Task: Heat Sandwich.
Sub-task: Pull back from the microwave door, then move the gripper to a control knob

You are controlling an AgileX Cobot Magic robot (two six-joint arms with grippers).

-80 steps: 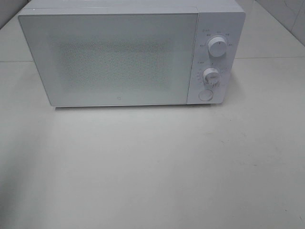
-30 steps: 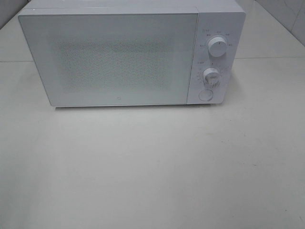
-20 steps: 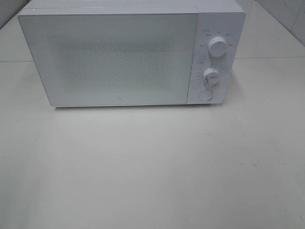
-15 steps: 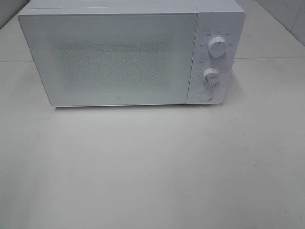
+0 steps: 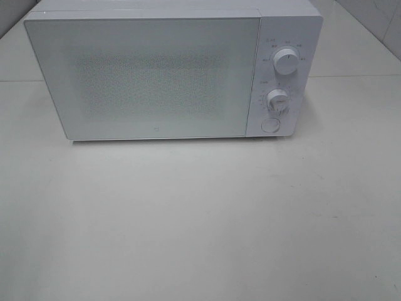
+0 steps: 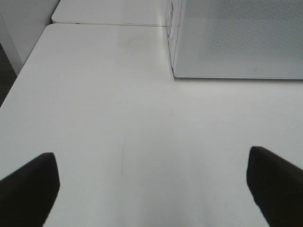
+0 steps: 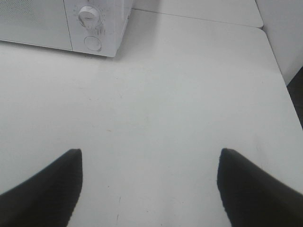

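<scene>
- Nothing has shifted since the earlier look: the white microwave sits where it was, door shut, and no arm has come into the high view.
- Left gripper: jaws spread wide, holding nothing, hovering over bare table with the microwave's door corner off at its 1 o'clock.
- Right gripper: also open and empty, with the control panel ahead at its 11 o'clock.
- And the sandwich? Not in sight in any view. The door's dotted window gives nothing away, so I cannot tell whether it is inside.
- Handling call: a sandwich should be light, soft and easy to crush, so I'd lift it by whatever it sits on rather than pinch the bread.
- The controls sit at 3 o'clock of the door: upper dial, lower dial at its 6 o'clock, then the round button below that.
- As for writing, a tiny logo mark sits at the door's 6 o'clock edge, too small to read. The printing around both dials is unreadable too.
</scene>
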